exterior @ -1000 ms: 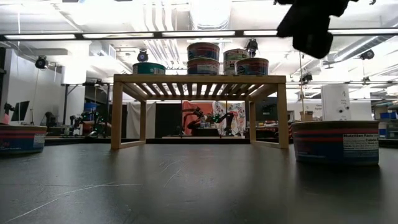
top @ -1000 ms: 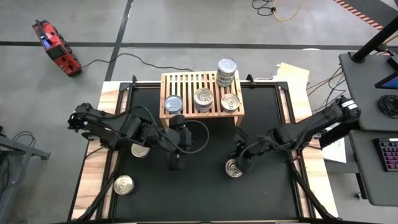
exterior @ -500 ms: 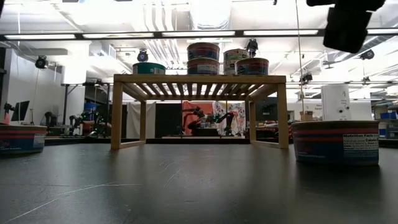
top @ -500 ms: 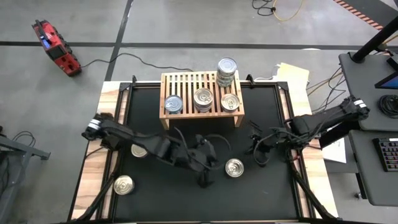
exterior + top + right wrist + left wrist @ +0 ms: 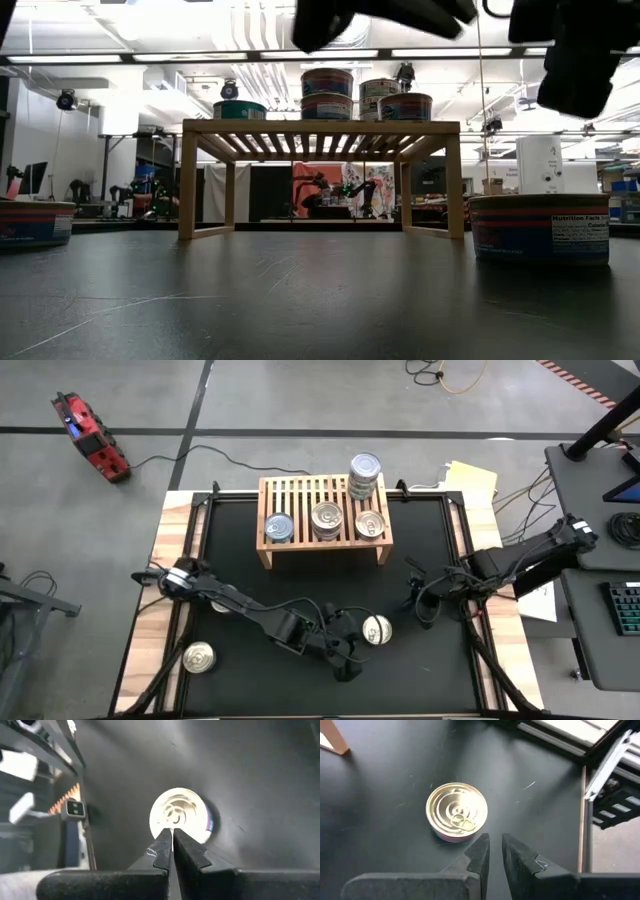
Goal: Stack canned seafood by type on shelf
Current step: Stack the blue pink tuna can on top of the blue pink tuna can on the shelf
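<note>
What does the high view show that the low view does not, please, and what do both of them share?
Only the high view shows the left claw beside the gold-lidded round tin mid-mat, the right claw farther right, and the silver-lidded tin near the mat's front left corner.

Only the low view shows the lab room behind, seen under the rack, and the tin's printed side label.

Both show the light-wood slatted shelf carrying tins, including a taller stack of tins.
</note>
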You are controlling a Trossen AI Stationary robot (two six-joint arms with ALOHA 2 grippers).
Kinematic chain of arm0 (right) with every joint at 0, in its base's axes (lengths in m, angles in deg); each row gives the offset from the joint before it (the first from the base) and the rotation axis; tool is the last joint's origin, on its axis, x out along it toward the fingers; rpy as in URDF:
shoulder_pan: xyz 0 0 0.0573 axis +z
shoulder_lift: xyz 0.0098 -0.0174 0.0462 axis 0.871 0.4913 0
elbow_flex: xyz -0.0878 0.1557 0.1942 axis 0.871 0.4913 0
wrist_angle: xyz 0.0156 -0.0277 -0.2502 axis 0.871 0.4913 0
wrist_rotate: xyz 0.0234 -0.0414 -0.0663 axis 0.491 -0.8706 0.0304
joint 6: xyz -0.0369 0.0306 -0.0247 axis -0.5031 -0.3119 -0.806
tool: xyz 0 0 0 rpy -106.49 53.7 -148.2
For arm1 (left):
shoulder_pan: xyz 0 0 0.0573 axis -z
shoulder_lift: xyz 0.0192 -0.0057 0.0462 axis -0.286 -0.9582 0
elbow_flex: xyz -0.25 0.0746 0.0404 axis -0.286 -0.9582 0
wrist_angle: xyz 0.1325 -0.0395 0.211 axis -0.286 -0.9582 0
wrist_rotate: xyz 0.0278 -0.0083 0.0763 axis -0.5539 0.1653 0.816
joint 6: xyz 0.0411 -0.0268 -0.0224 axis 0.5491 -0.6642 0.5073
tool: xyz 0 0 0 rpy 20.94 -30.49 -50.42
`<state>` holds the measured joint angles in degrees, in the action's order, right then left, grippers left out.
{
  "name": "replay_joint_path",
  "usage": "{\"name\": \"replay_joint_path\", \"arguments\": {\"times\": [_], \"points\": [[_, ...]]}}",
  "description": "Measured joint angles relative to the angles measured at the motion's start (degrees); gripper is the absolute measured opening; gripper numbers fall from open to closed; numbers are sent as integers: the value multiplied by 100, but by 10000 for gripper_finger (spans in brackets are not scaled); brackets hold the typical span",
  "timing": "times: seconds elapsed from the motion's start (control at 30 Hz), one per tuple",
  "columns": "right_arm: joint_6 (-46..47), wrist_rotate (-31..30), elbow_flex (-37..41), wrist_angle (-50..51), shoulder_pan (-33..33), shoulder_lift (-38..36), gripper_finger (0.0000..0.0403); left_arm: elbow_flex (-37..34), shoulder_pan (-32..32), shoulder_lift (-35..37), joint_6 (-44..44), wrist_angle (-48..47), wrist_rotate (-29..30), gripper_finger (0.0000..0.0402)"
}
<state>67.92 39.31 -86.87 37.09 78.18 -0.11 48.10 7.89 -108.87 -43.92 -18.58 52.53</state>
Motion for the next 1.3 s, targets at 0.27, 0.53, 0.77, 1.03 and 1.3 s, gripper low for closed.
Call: {"name": "replay_joint_path", "arguments": {"times": [0.27,0.53,0.77,1.03,1.3], "points": [[929,15,1089,-1606,0,-86,9,-155,-306,-335,555,826,-875,4],[1150,-4,1216,-1589,0,-61,9,-1115,-695,-357,799,2395,-1488,0],[1625,-412,1212,-1556,-2,70,9,-1433,-787,-351,1482,2718,-1316,0],[1336,-457,1212,-1540,0,313,9,-1389,-832,-351,2644,2398,-1465,0],[1321,-630,1218,-1562,-2,552,9,-1812,-913,-357,2613,3314,-1831,0]]}}
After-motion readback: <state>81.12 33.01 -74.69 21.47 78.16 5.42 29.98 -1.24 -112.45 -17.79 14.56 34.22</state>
